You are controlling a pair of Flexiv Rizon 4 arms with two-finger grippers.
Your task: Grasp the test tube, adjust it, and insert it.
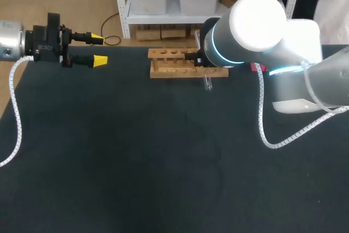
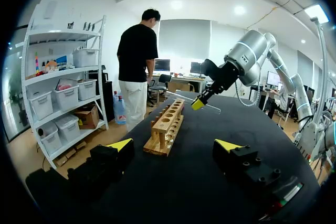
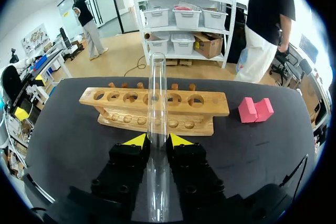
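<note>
1. Pinching the test tube [image 3: 157, 124] from two sides, the right gripper [image 3: 157, 141] is seen with its yellow tips pressed against the glass. The tube is held clear of the worktop [image 1: 163, 162], running out ahead of the tips and back under the wrist.
2. The tube is not stood upright. In the left wrist view it is shown as a thin slanted line crossing the right gripper's tips, nearer level than vertical. Which end is the mouth cannot be told.
3. A wooden rack [image 3: 212, 109] is set on the worktop just ahead of the right gripper, its long side lying across the fingers' line. A row of round holes is shown in its top plank, and none appears filled. The tube's far end is seen over the middle holes, with no contact shown.
4. A pink block [image 3: 255, 109] is placed past one end of the rack, off to the side of the right gripper and apart from the rack.
5. The left gripper [image 2: 174, 145] is held above the worktop, well apart from the rack, which lies ahead of it end-on. Its fingers are spread and nothing is held between them.
6. The grasp is judged done and the adjusting step in hand; insertion is not yet begun. For the next move, the tube must be turned until its closed end points down. It must then be centred over one hole and lowered straight, so that the glass is not knocked against the plank.
</note>
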